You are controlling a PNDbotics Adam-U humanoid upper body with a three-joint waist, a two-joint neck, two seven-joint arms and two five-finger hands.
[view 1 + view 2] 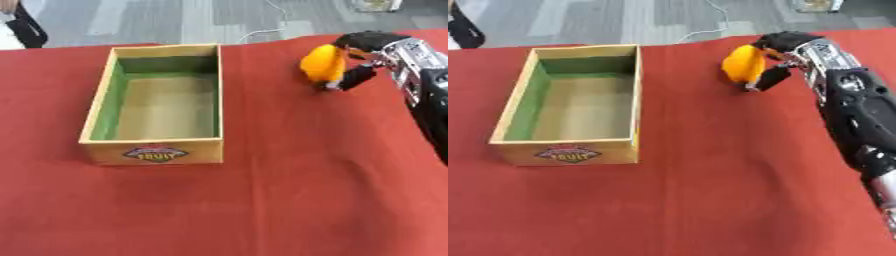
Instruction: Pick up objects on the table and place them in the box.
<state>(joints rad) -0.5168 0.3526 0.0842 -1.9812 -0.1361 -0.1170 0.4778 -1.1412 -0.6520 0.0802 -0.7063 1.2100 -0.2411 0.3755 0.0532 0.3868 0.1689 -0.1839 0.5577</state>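
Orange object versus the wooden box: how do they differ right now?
The orange object is rounded and solid; the wooden box is rectangular and open-topped, nothing inside. The right hand curls round the orange object; nothing touches the box. The object is far smaller than the box. Both sit over the red cloth.

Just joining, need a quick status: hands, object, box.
Right hand curled round orange rounded object, far right of red cloth. Left hand out of view. Wooden box empty, nothing between.

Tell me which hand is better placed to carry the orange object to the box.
The right hand: its fingers already curl round the orange object at the table's far right. The box sits left. No left hand shows.
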